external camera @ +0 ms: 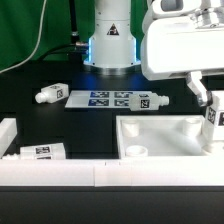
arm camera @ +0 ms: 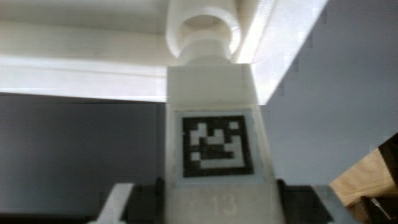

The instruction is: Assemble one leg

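Observation:
My gripper (external camera: 212,120) is shut on a white leg (external camera: 213,116) with a square tag and holds it upright at the right corner of the white tray-like tabletop (external camera: 160,128). In the wrist view the leg (arm camera: 217,120) stands between the two fingers of the gripper (arm camera: 217,203). Its far end sits at a round corner hole (arm camera: 205,30) of the tabletop (arm camera: 80,75); I cannot tell whether it is inside the hole.
Three more legs lie loose: one at the back left (external camera: 50,94), one beside the marker board's right end (external camera: 156,101), one at the front left (external camera: 40,151). The marker board (external camera: 108,98) lies before the arm's base. A white wall (external camera: 60,172) runs along the front.

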Available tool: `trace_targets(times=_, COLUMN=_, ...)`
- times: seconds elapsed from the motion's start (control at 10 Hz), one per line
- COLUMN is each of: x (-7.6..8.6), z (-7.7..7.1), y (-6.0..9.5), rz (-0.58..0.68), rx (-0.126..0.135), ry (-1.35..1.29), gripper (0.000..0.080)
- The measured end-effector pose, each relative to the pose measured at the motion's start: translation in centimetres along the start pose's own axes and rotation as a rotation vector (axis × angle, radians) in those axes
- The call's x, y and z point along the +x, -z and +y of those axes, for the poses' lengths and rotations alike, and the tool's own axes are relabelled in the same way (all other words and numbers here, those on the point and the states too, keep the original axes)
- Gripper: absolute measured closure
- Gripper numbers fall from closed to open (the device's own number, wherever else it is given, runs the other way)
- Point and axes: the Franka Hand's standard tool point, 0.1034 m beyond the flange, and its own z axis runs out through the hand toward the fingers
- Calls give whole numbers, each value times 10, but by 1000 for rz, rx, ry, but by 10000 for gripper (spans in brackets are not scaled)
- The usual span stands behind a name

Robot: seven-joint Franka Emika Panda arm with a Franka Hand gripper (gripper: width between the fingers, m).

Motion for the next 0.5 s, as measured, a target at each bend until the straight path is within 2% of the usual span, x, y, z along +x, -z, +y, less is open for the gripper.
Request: trace_targets(times=0.5, x=-1, z=-2, y=0, rz=2, rx=-1, ry=-3, gripper=512)
